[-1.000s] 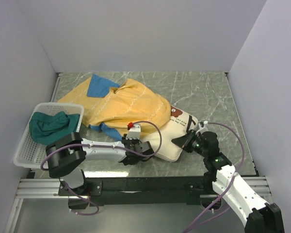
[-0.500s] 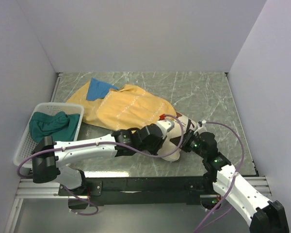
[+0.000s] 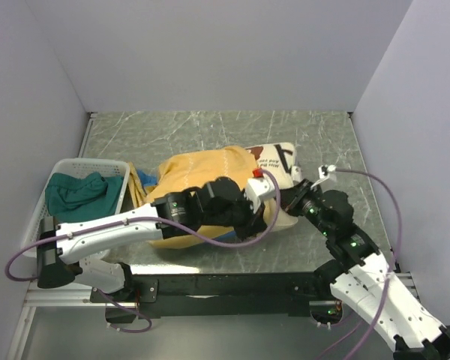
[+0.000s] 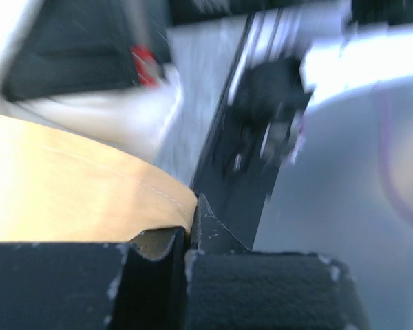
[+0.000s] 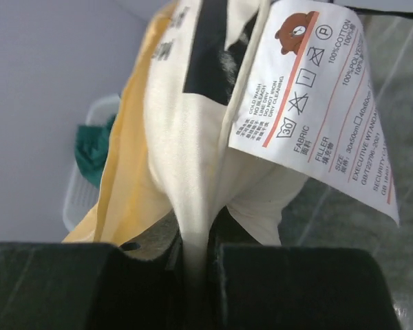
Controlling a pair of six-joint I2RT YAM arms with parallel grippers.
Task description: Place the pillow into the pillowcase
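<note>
The pillowcase (image 3: 191, 176) shows its mustard-yellow face and covers most of the pillow. The pillow's cream end with the bear print and black lettering (image 3: 279, 156) sticks out at the right. My left gripper (image 3: 268, 210) is shut on the pillowcase's yellow edge (image 4: 89, 192), pinched between its jaws (image 4: 187, 237). My right gripper (image 3: 292, 196) is shut on a fold of the pillow's cream cloth (image 5: 186, 151), which runs down between its jaws (image 5: 193, 254). The pillow's care tag (image 5: 316, 89) hangs just above. The yellow pillowcase (image 5: 124, 185) covers the pillow's left part.
A white basket (image 3: 37, 217) stands at the left edge and holds a dark teal-green cloth (image 3: 79, 191); both also show in the right wrist view, the basket (image 5: 79, 199) and the cloth (image 5: 93, 148). Grey walls enclose the marbled table (image 3: 322, 142).
My left arm has swung right, drawing the pillowcase over the pillow. The bundle has bunched up and shifted right. My right gripper has moved up, still holding the pillow's end.
</note>
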